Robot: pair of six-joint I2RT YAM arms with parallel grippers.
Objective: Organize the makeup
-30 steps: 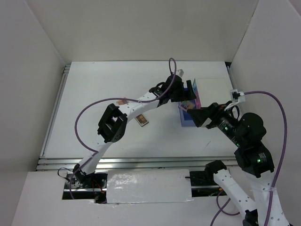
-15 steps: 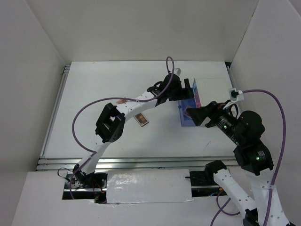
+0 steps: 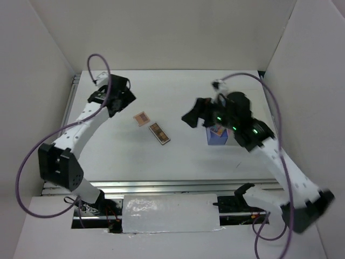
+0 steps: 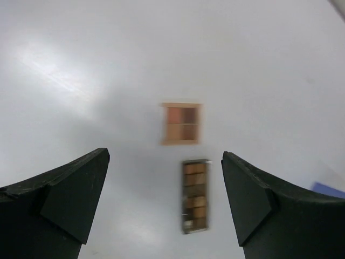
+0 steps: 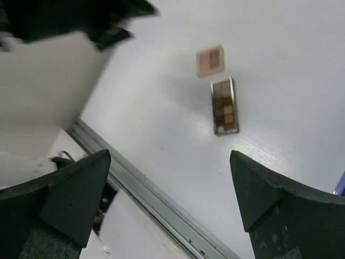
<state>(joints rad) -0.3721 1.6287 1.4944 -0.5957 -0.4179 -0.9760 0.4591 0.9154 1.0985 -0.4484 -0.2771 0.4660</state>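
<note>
The left gripper (image 3: 125, 100) and right gripper (image 3: 188, 117) both gape, empty. The square palette (image 3: 142, 118) lies mid-table, at eleven o'clock of the long palette (image 3: 159, 133). Both look unstowed, with the drawer box (image 3: 218, 137) at their three o'clock.

The top view looks steeply down from behind the arm bases over the whole table (image 3: 178, 156). Both wrist cameras look down from well above it, on opposite sides; all three share the square palette (image 3: 142, 118) and long palette (image 3: 159, 133)
</note>
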